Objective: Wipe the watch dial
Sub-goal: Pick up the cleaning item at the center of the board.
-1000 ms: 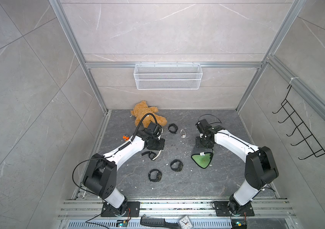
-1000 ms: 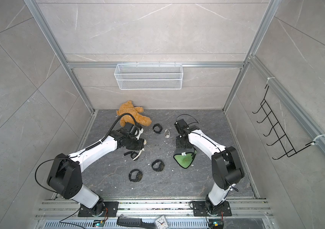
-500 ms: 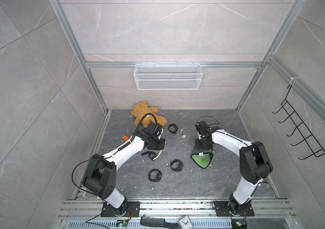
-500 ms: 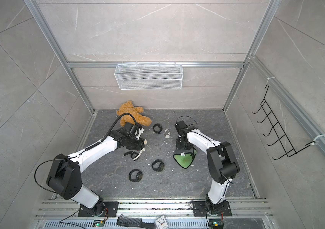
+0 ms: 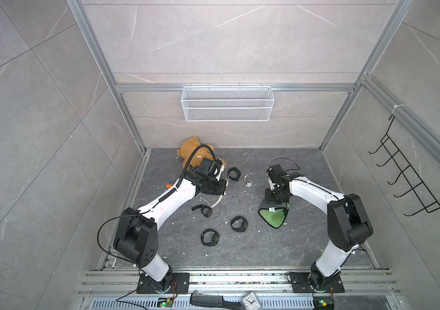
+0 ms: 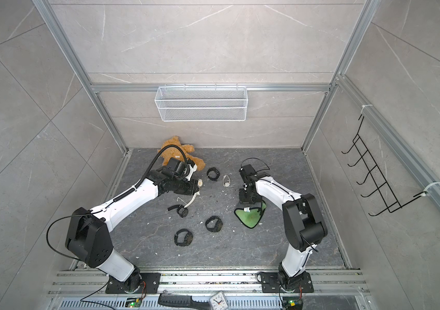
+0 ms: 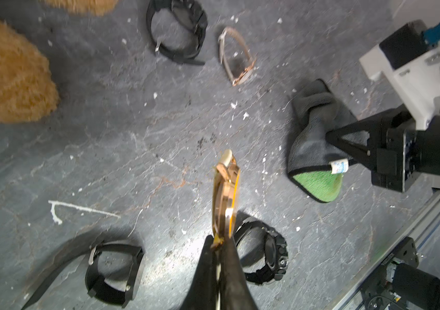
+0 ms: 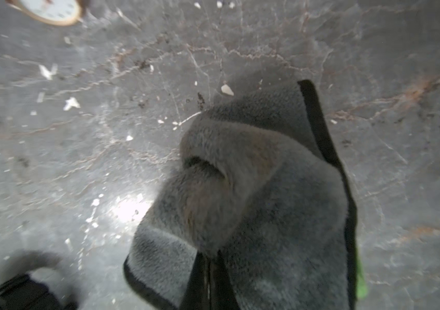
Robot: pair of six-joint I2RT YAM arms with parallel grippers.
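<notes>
Cloth pinched, gold watch held edge-on above the worktop (image 5: 253,249)

Right tool (image 8: 208,264), closed on the soft, floppy grey-green cloth (image 8: 253,188): bunch it behind the pads. Beyond, left tool (image 7: 220,248) clamps shut at the gold watch (image 7: 225,196) strap end; its glass dial is light, slippery, scratchable.

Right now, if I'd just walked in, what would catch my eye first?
Probably the two white arms meeting over a dark stone floor. The left end effector is shut on a gold watch held off the floor, while the right end effector pinches a grey-and-green cloth beside it. Next you'd spot the brown teddy bear against the back wall and several black watches scattered between the arms.
</notes>
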